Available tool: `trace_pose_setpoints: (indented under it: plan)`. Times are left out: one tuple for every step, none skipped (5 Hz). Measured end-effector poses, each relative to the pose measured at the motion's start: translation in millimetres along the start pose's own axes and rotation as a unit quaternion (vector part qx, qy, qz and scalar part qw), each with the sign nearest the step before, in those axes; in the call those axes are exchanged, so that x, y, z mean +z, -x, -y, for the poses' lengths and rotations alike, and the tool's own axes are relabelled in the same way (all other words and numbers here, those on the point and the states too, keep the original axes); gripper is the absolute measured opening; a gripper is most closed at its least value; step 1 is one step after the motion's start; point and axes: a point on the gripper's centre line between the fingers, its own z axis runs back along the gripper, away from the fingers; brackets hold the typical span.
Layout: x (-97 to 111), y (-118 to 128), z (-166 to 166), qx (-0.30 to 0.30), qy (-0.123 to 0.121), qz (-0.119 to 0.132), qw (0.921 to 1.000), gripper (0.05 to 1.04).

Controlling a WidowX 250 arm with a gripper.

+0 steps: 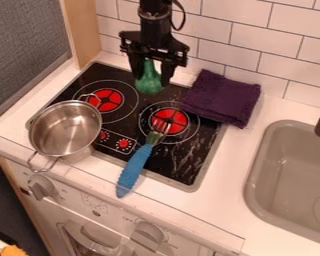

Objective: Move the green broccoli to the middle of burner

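Observation:
The black gripper (150,75) hangs over the back part of the black cooktop, its two fingers on either side of the green broccoli (149,83), which it holds upright. Two red burners show on the cooktop: the left burner (106,100) lies to the left of and below the broccoli in the view, and the right burner (176,123) lies to the right and nearer the front. Whether the broccoli's lower end touches the cooktop, I cannot tell.
A metal pot (66,129) stands at the cooktop's left front. A blue-handled fork (134,171) lies with its tines over the right burner. A folded purple cloth (222,98) covers the back right corner. The grey sink (291,175) is at the right, the tiled wall (233,36) behind.

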Motion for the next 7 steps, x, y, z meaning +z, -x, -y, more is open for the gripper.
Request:
trace_pose_setpoints:
  plan:
    - [-10,-1,2,-0.003,0.003,-0.009,0.9999,0.797]
    - [-9,0,0,-0.001,0.007,-0.012,0.9999,1.006]
    - [20,0,-1,0.004,0.010,0.007,0.9999,1.007]
    - [42,4,-2,0.001,0.013,0.014,0.9998,1.001]
    - [42,8,2,-0.017,0.021,0.004,0.9996,1.001]
    - [42,8,2,-0.019,0.021,0.004,0.9996,1.001]
    - [42,8,2,-0.019,0.021,0.004,0.9996,1.001]
